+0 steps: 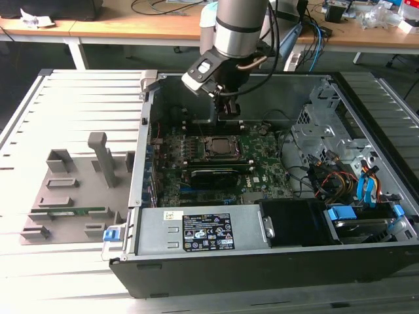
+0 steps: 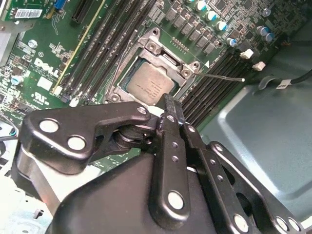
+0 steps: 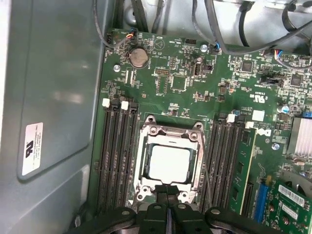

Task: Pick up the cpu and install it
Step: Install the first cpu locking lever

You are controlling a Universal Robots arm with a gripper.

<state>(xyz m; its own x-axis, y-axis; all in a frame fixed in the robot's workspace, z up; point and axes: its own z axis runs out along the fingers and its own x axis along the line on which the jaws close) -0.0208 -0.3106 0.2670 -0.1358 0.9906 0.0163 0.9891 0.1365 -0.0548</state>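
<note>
The arm [image 1: 239,26] reaches down into the open case [image 1: 262,261], which lies on its side on the slatted tabletop [image 1: 85,98]. The end effector [image 1: 229,111] hangs over the motherboard [image 1: 262,173], just past the socket [image 1: 219,147] on the side nearer the case's far wall.

The cpu [image 3: 169,163] sits inside the socket frame [image 3: 146,146], flat, its pale metal top facing up and squared to the frame's opening. 2 banks of dark memory slots flank the socket, 1 on each side [image 3: 117,151] [image 3: 224,151]. A coin battery [image 3: 138,57] lies further along the board, well apart from the socket.

In both wrist views the end effector's 2 fingers [image 3: 164,195] are drawn narrow, tips together, with nothing between them. In the second wrist view the tips [image 2: 168,102] overlap the near edge of the cpu [image 2: 152,83]; whether they touch it cannot be told.

At the exterior view's left, beside the case, a grey fixture [image 1: 65,196] rests on the tabletop with a thin green memory stick [image 1: 78,211] lying in it. A labelled power supply [image 1: 196,232] fills the case's near side.
</note>
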